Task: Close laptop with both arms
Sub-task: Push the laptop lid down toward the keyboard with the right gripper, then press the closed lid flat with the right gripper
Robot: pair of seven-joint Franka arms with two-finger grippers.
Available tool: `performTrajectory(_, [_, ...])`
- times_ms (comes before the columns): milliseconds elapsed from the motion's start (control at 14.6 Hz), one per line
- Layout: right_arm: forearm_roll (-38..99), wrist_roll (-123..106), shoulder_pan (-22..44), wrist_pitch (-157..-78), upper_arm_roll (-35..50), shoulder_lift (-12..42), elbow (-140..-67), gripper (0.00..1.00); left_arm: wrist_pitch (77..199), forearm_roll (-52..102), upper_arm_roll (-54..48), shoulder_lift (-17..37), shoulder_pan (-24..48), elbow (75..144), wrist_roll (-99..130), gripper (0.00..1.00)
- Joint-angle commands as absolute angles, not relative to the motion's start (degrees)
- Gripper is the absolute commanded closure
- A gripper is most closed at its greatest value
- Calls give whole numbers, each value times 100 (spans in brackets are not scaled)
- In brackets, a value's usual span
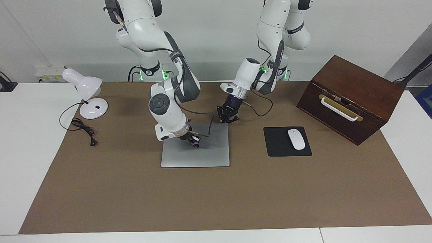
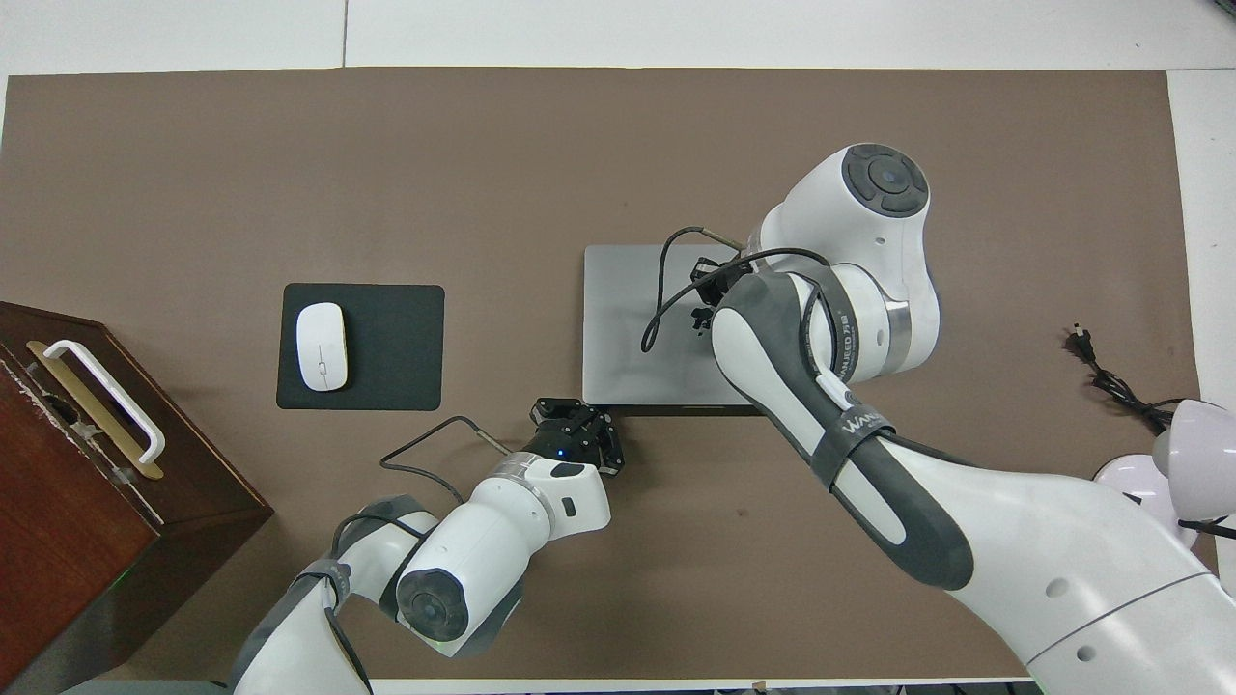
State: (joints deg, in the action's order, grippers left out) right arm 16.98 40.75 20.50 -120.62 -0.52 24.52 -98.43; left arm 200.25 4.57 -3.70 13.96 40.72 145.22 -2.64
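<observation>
The silver-grey laptop (image 1: 202, 156) lies flat on the brown mat with its lid down; no keyboard or screen shows. It also shows in the overhead view (image 2: 623, 338). My right gripper (image 1: 193, 139) is low over the lid's middle, at or just above its surface, and it also shows in the overhead view (image 2: 708, 290). My left gripper (image 1: 227, 117) points down at the laptop's corner nearest the robots, toward the left arm's end of the table. In the overhead view it (image 2: 577, 427) is just off that edge.
A black mouse pad (image 1: 281, 148) with a white mouse (image 1: 296, 139) lies beside the laptop toward the left arm's end. A brown wooden box (image 1: 351, 98) with a white handle stands past it. A white desk lamp (image 1: 86, 91) and its black cord (image 1: 82, 128) are at the right arm's end.
</observation>
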Motion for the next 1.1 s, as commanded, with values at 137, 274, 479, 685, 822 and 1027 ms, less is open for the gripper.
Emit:
performTrajectory(137, [1723, 3929, 1802, -11470, -79, 2259, -9387, 100, 20074, 510, -316, 1670, 3876, 14528, -274, 100])
performTrajectory(274, [1723, 3911, 1714, -11461, -79, 2206, -9387, 100, 20066, 518, -308, 1591, 3885, 14528, -115, 100])
performTrajectory(479, [1723, 3779, 1600, -11444, -79, 2171, -9317, 100, 20022, 519, -316, 1477, 3867, 14555, -97, 100])
performTrajectory(685, [1714, 3771, 1573, -11382, -88, 2162, -9168, 100, 19322, 519, -308, 1039, 3815, 14555, -97, 100])
performTrajectory(822, [1679, 3762, 1486, -11347, -88, 2162, -9079, 100, 18505, 519, -308, 521, 3735, 14546, -105, 100])
performTrajectory(1027, [1617, 3771, 1477, -11355, -88, 2145, -8904, 100, 17275, 519, -290, -209, 3587, 14528, -149, 100])
